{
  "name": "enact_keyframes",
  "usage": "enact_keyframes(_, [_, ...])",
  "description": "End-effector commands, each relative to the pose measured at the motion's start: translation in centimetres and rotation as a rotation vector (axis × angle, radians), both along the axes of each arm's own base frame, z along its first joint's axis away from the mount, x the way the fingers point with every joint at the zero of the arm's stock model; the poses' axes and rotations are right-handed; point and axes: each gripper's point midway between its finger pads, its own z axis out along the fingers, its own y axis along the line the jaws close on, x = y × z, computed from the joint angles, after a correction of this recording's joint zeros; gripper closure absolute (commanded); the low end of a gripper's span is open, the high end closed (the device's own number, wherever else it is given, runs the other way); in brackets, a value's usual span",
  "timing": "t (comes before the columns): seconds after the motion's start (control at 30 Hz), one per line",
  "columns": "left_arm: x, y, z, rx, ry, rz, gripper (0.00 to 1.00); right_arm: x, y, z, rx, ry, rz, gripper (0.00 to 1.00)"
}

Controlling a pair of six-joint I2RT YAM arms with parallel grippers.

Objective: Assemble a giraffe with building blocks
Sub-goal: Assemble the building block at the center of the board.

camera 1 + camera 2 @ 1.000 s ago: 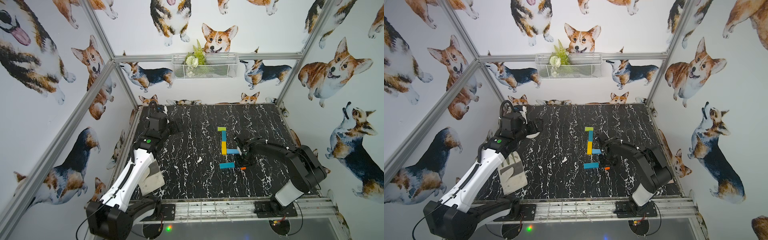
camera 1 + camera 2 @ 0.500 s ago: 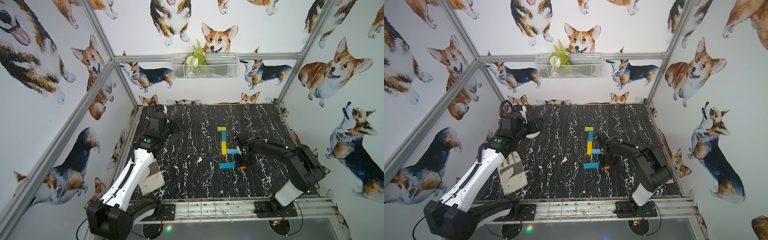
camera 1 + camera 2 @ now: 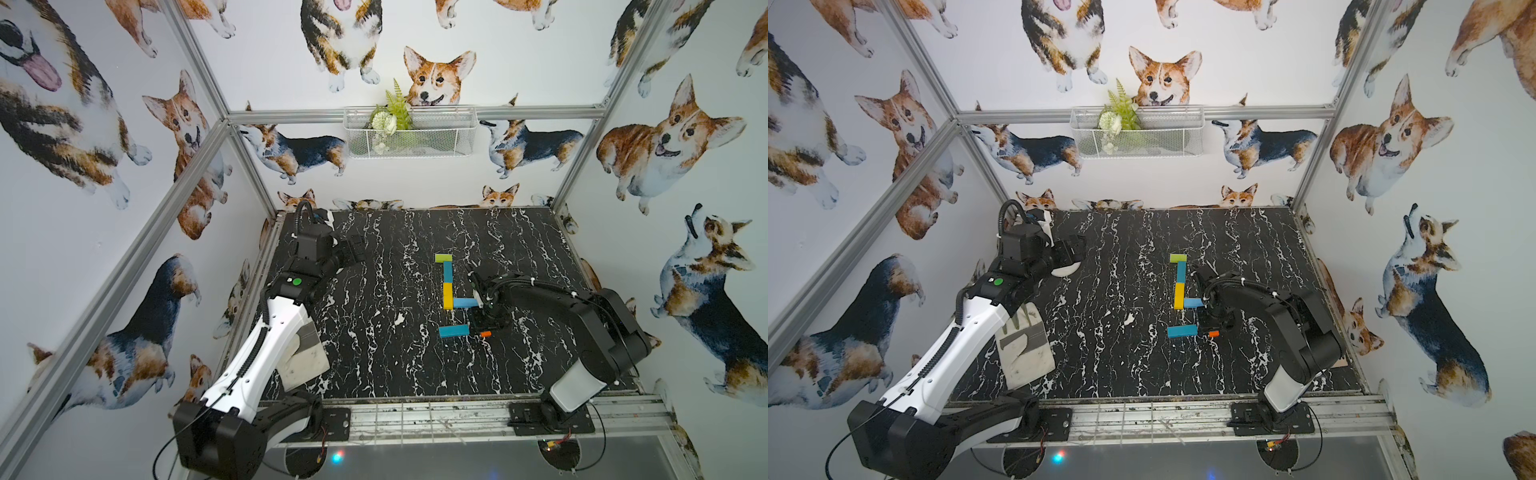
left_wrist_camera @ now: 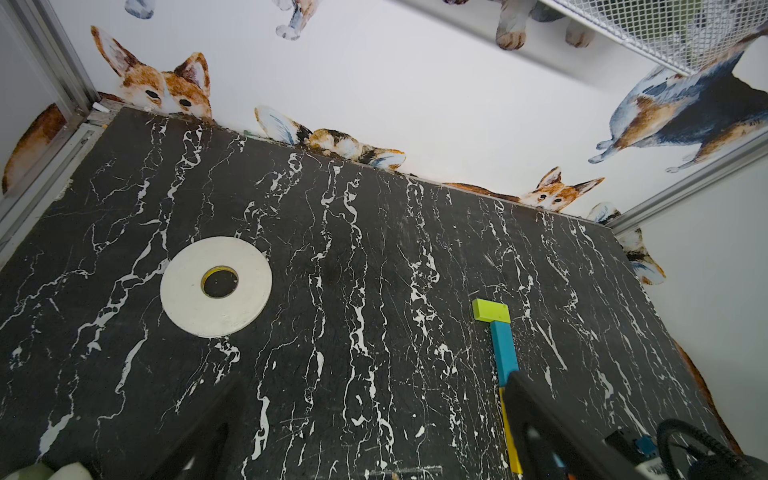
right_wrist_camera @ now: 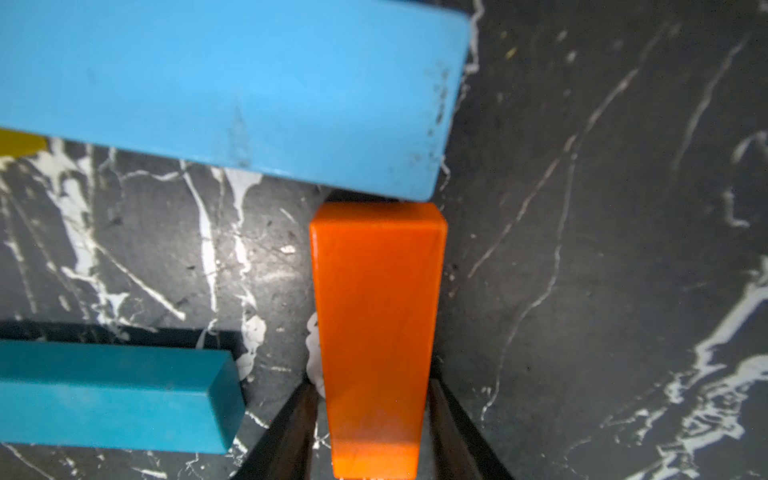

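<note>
Glossy, square-edged plastic bars on the black, white-veined marble table (image 3: 374, 365). The giraffe (image 3: 448, 291) sits right of centre in both top views: lime head, teal-and-yellow neck, light blue body bar (image 3: 464, 303).

In the right wrist view the orange bar (image 5: 376, 316) ends right at the body's corner. The right gripper (image 5: 372, 432) has its fingers either side of the bar, eased just off it.

The spare teal bar (image 3: 454, 331) lies crosswise below the body, apart from the orange one.

My left gripper (image 4: 374, 386) is spread wide over open tabletop near the white tape ring (image 4: 216, 286).

From the top, the right arm and the orange bar have moved slightly since a second ago, the bar toward the body.
</note>
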Motion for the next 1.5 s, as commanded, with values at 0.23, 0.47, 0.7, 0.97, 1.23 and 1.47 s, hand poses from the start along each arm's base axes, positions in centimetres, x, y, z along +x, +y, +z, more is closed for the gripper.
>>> enact_keyframes(0.23, [0.6, -1.1, 0.1, -0.033, 0.0, -0.054, 0.0, 1.5, 0.7, 4.3, 0.081, -0.144, 0.006, 0.31])
enact_keyframes(0.47, [-2.3, -15.1, -7.5, 0.175, 0.296, -0.689, 0.05, 0.6, -2.5, 15.0, 0.104, -0.426, -0.063, 0.23])
enact_keyframes(0.7, [-12.6, -22.1, -18.5, 0.784, 0.383, -1.121, 0.11, -1.7, -4.2, 14.3, 0.2, -0.393, -0.163, 0.22])
enact_keyframes(0.97, [-16.9, -24.3, -23.8, 0.99, 0.39, -1.27, 0.11, -1.5, -4.5, 15.2, 0.252, -0.431, -0.179, 0.22])
enact_keyframes(1.23, [-14.7, -26.8, -24.2, 1.021, 0.267, -1.265, 0.11, -1.1, -5.4, 16.1, 0.292, -0.478, -0.224, 0.22])
enact_keyframes(1.47, [-14.8, -29.1, -25.6, 1.007, 0.299, -1.38, 0.21, -0.9, -6.7, 16.6, 0.292, -0.522, -0.28, 0.24])
